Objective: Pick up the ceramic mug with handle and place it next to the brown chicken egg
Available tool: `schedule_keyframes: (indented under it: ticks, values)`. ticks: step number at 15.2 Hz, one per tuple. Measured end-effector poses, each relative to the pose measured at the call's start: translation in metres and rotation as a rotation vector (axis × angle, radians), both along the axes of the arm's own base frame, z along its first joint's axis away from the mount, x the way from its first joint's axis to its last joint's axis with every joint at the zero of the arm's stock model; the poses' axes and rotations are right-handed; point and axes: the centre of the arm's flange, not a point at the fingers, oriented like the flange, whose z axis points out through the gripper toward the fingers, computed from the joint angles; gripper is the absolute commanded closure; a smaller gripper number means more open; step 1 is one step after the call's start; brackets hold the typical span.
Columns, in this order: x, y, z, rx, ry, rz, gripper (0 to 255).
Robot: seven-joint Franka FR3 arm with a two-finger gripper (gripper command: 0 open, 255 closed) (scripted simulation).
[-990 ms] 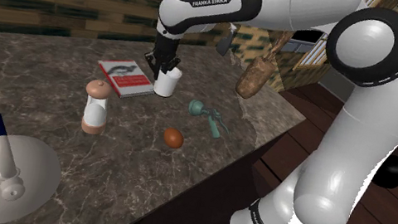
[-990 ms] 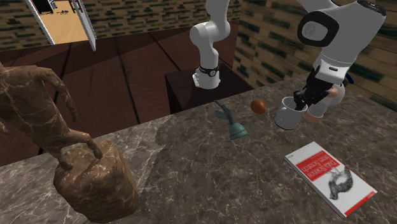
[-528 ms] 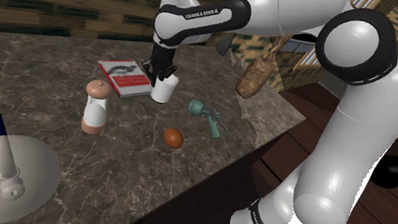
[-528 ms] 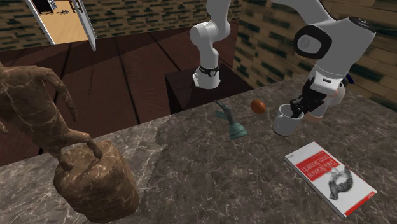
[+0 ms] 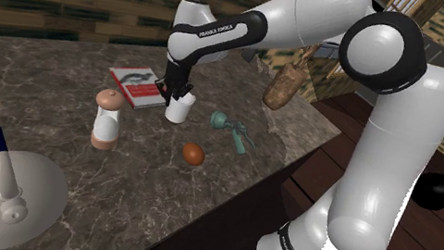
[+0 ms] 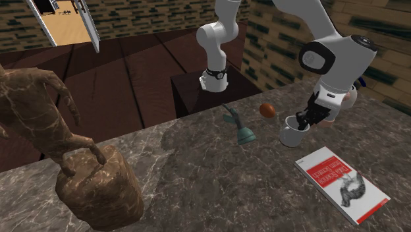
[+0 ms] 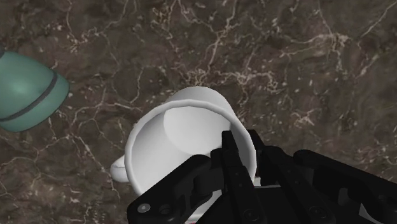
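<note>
Nearest in the shoulder view, a white dome (image 5: 1,193) with a blue knob lies on the dark marbled worktop (image 5: 30,85). Beyond it stand a shaker (image 5: 106,118) and the brown egg (image 5: 193,153), then a green object (image 5: 229,128) lying on its side. Farther back is the white mug (image 5: 178,108), just beside a book (image 5: 136,85) and near the egg yet apart from it. I cannot tell whether it touches the stone. The black pincer (image 5: 175,92) is grasping the mug's wall, one finger inside the rim and one outside, opposite the handle (image 7: 118,169)
</note>
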Motion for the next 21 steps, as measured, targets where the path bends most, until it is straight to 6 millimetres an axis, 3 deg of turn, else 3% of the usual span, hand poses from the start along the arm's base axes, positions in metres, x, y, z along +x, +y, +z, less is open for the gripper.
schedule_keyframes:
  ticks: [8,9,15,19,21]
  values:
    - [0.0,-0.001,-0.01,0.0,0.0,0.0,255]
    - [0.0,0.0,-0.01,0.0,-0.001,0.0,0]
    - [0.0,0.0,-0.01,0.0,-0.001,0.0,0]
    - [0.003,0.001,0.028,0.0,-0.002,0.0,0]
    - [0.004,0.003,0.037,0.0,-0.002,0.0,0]
